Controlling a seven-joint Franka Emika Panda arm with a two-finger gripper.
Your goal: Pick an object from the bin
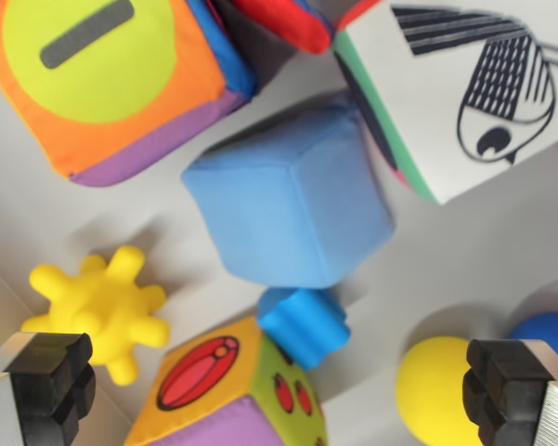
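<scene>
The wrist view looks straight down into the bin (464, 251), which has a pale grey floor. A soft blue cube (288, 200) lies at the centre. Below it sits a small blue plastic piece (304, 325), touching a patchwork soft cube with a red ball picture (227, 395). A yellow spiky ball (102, 307) lies at the lower left and a yellow ball (436, 390) at the lower right. My gripper (279, 400) is open, with black fingertips (46, 381) at the bottom corners, hovering above the patchwork cube. Nothing is held between them.
An orange soft cube with a lime circle (102, 74) fills the upper left. A white cube with a black bird drawing (473, 84) fills the upper right. A red soft item (288, 20) lies at the top, and a blue ball (550, 333) at the right edge.
</scene>
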